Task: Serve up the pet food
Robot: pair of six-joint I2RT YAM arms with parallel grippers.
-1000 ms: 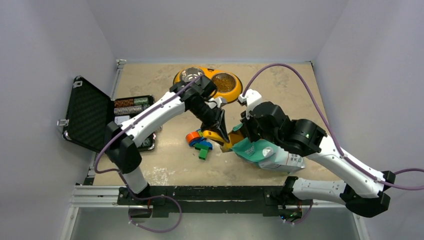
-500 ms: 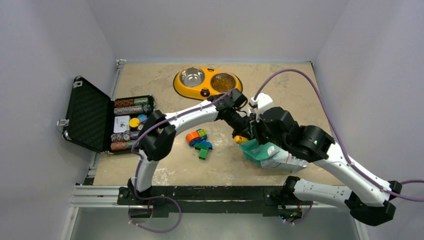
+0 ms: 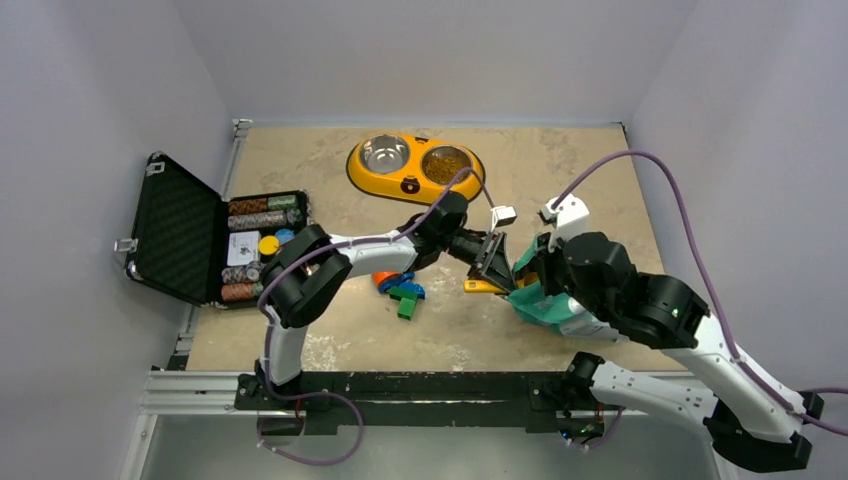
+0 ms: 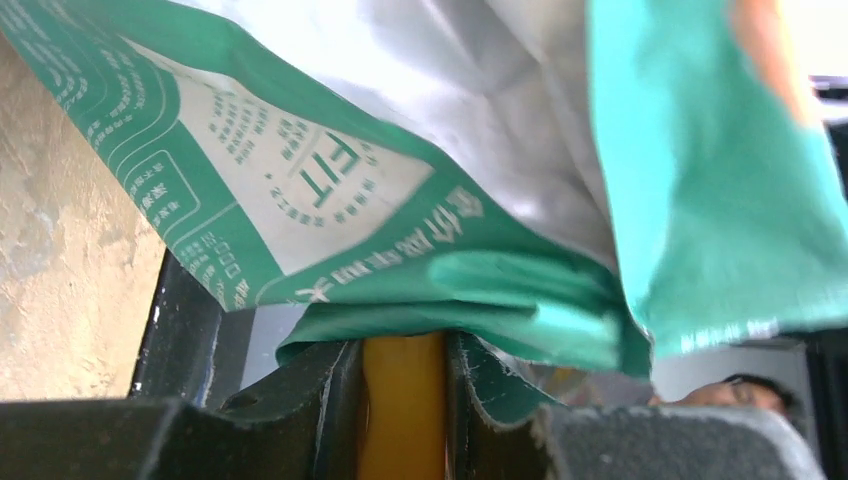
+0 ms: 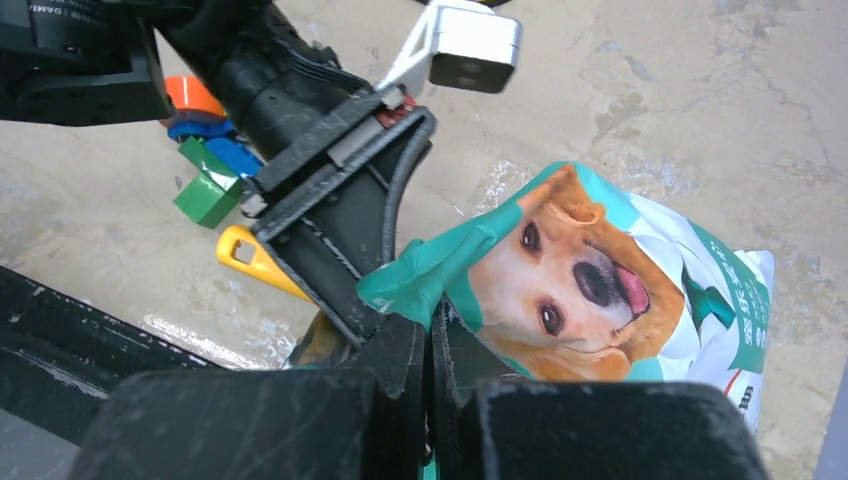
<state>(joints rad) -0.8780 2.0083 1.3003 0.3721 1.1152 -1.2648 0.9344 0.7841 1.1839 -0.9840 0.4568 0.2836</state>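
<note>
Fingers (image 4: 318,410) of L gripper (image 4: 403,372) part-closed on yellow scoop (image 3: 482,287) handle; R gripper (image 5: 432,345) pinched tight on bag (image 5: 620,290) lip.
R prob. holds the lip up to keep the mouth open; L has scoop nosed at that opening, looks like a dip next. Contents of bag not visible. Only pet food (image 3: 447,163) seen sits in right cup of yellow feeder (image 3: 410,186), far side, well apart from bag.

At far centre the double bowl (image 3: 410,187), kibble (image 3: 447,163) in its right well, open case (image 3: 180,225) far left, toy blocks (image 3: 400,288) mid-table, bag (image 3: 540,303) to their right, my left gripper (image 3: 497,265) between.
</note>
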